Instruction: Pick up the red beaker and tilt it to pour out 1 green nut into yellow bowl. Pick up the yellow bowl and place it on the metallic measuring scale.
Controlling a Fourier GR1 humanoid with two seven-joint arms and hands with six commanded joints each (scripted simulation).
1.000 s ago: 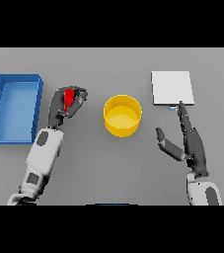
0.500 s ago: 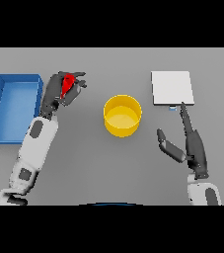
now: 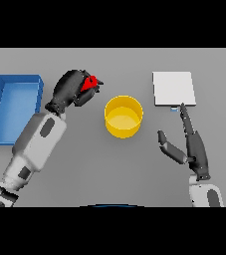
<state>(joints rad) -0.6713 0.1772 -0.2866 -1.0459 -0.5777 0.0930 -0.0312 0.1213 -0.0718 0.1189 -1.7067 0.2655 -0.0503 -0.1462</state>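
My left hand (image 3: 70,89) is curled round the red beaker (image 3: 89,84) and holds it above the table, left of the yellow bowl (image 3: 124,116). Only a small red part of the beaker shows between the dark fingers, pointing toward the bowl. The bowl stands upright at the table's middle; I see no nut in it. The metallic measuring scale (image 3: 173,88) lies flat at the back right. My right hand (image 3: 193,147) rests open on the table just in front of the scale, fingers straight and reaching to its near edge.
A blue bin (image 3: 14,106) stands at the left edge of the table, beside my left forearm.
My left hand has carried the beaker up and to the right, closer to the bowl. The right hand has stayed where it was.
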